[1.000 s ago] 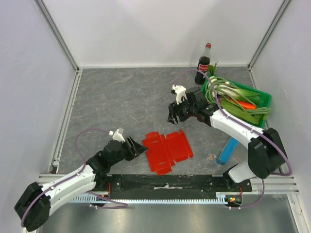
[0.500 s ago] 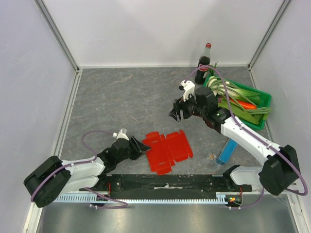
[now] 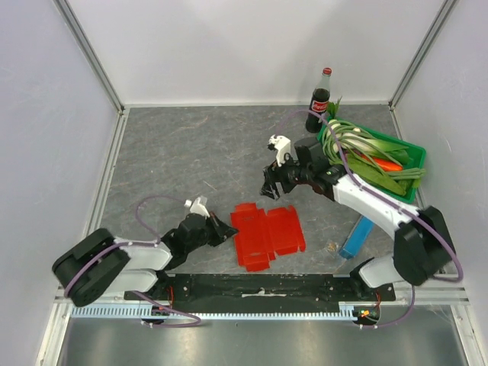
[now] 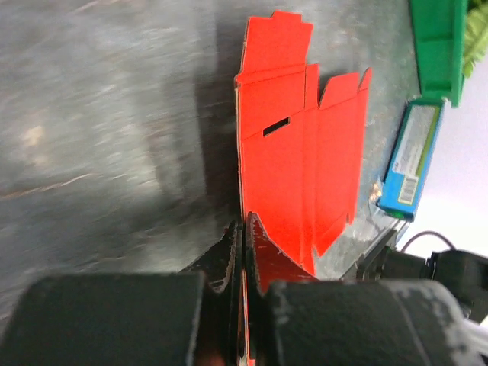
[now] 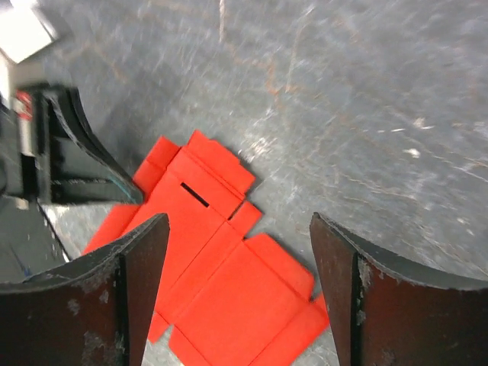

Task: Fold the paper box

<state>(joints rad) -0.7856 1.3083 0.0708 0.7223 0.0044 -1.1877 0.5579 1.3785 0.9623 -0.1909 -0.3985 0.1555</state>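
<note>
While the L tool [image 3: 226, 229] sits low on the counter [image 3: 183, 152] at near-left, its jaws are together, clamped on the left edge of the paper box [image 3: 268, 235]. L wrist view: thin red strip pinched between the two dark fingers [image 4: 343, 320], and the rest of the sheet stretches away from the tip.

Paper box = flat unfolded red sheet w/ notched tabs and flaps. It lies on the counter near the front edge, approx. centre, between the two arm bases. A small slot [image 4: 276, 126] is cut in one panel. The left edge looks slightly lifted at the pinch; the rest is flat.

R tool [image 3: 271, 187] hangs above the counter just beyond the sheet's far side, jaws wide apart, nothing between them. R wrist view looks down past both fingers at the sheet and at the L tool's tip on its edge. No contact btwn R tool and sheet.

Blue box [image 3: 357, 236] lies right of the sheet, apart from it. Green crate [image 3: 415, 156] is at far right, holding long green stalks [image 3: 366, 145] and something orange. Dark bottle [image 3: 319, 103] w/ red label stands upright just behind the crate's left corner.
</note>
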